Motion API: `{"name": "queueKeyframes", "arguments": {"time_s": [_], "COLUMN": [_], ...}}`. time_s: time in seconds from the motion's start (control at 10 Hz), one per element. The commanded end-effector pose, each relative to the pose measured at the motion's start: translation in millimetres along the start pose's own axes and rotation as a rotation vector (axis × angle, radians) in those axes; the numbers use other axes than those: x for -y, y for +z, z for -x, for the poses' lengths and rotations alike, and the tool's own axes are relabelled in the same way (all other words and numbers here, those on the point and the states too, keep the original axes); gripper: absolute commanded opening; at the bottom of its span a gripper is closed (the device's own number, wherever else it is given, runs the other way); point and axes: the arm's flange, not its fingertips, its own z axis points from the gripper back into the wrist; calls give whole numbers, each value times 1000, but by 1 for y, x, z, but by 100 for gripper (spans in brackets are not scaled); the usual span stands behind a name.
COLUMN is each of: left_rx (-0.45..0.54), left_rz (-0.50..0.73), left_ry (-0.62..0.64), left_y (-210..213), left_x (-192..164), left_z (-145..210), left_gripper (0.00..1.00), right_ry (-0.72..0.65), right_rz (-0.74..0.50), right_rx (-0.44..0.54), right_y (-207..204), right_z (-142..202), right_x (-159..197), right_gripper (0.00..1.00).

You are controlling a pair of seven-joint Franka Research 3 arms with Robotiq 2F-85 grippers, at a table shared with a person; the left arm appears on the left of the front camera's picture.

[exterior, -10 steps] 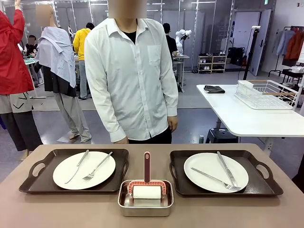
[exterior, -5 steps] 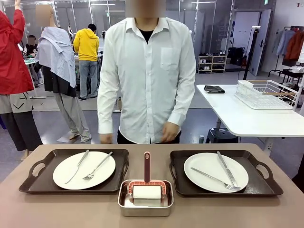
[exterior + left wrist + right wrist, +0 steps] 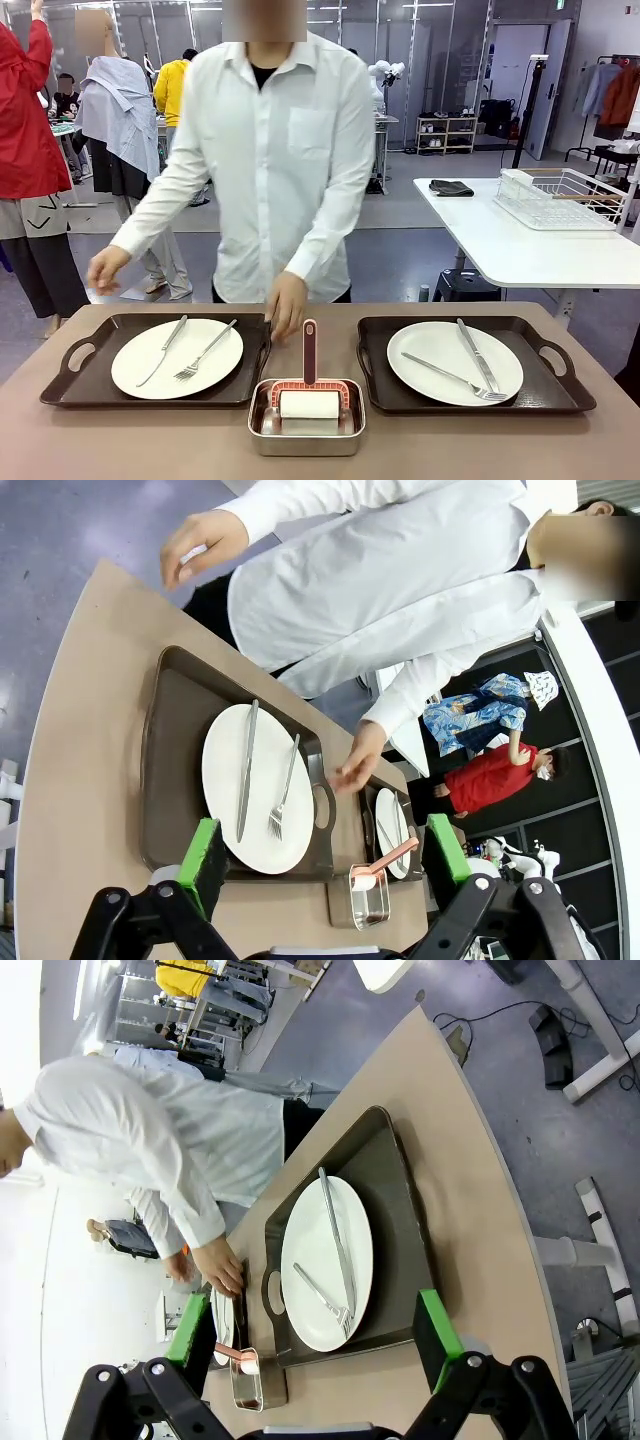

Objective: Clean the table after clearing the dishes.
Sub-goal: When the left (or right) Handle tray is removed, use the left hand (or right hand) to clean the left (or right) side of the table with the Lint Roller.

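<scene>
Two white dinner plates, the dishes, lie on dark brown trays on the taupe table [image 3: 150,440]. The left plate [image 3: 177,357] [image 3: 222,770] and the right plate [image 3: 455,362] [image 3: 305,1240] each carry a fork and a knife. A person in a white shirt leans over the far edge, one hand [image 3: 287,305] at the left tray's [image 3: 70,385] right rim and the other hand [image 3: 105,268] out to the left. My left gripper [image 3: 325,855] is open, well back from the left tray. My right gripper [image 3: 312,1330] is open too, back from the right tray [image 3: 400,1230].
A small steel pan [image 3: 307,415] with a pink-handled roller sits between the trays near my edge. A white side table [image 3: 520,250] with a wire rack stands at the back right. People move about behind.
The person has leaned forward and to the left, bringing one hand down to the left tray's right rim and stretching the other arm out to the left. The dishes have not moved.
</scene>
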Motion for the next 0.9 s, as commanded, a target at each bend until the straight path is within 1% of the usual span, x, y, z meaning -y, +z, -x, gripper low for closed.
{"name": "queueKeyframes", "arguments": {"time_s": [0.0,0.8], "left_rx": [2,2], "left_rz": [15,15], "left_ry": [-4,-4], "left_y": [2,2], "left_x": [-3,-3], "left_z": [0,0], "left_gripper": [100,100], "right_ry": [4,4], "right_rz": [-15,-15], "right_rx": [7,7], "right_y": [1,1], "right_z": [1,1], "right_x": [1,1], "right_gripper": [100,100]}}
